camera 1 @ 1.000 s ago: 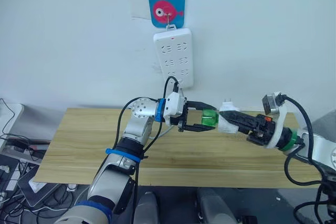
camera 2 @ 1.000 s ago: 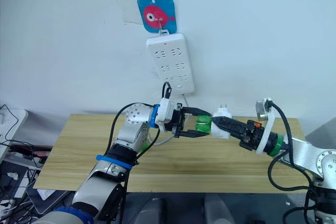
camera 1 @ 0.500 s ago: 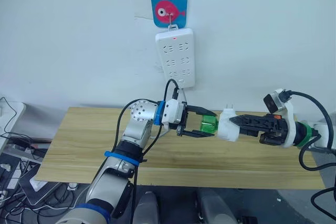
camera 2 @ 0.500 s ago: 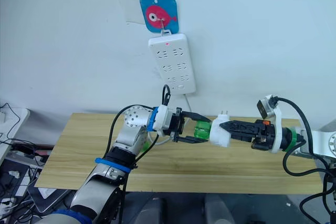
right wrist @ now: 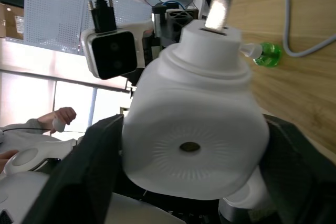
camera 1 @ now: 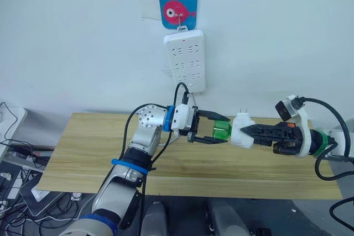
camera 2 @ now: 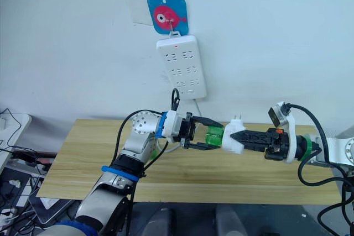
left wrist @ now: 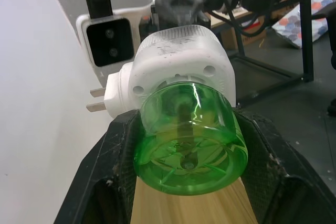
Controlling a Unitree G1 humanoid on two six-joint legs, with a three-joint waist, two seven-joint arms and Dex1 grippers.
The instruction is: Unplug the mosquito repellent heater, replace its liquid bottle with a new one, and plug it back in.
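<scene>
A: Left claw point(camera 1: 213, 129) clamped on green bottle point(camera 1: 221, 131); right claw point(camera 1: 250, 132) grips the mosquito repellent heater point(camera 1: 241, 131), midair over the surface point(camera 1: 83, 153).

B: Bottle and heater share one horizontal axis, joined end to end. Prongs up.

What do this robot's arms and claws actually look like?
Silver-grey metal left arm with blue bands and looping black cables. White wrist blocks carry small cameras. The right arm has a green ring. The left gripper and right gripper have two black fingers each.

plain white wall point(camera 1: 72, 37), wooden table point(camera 1: 77, 147), cables on floor point(camera 1: 16, 186), fish wall hook point(camera 1: 178, 8)
</scene>
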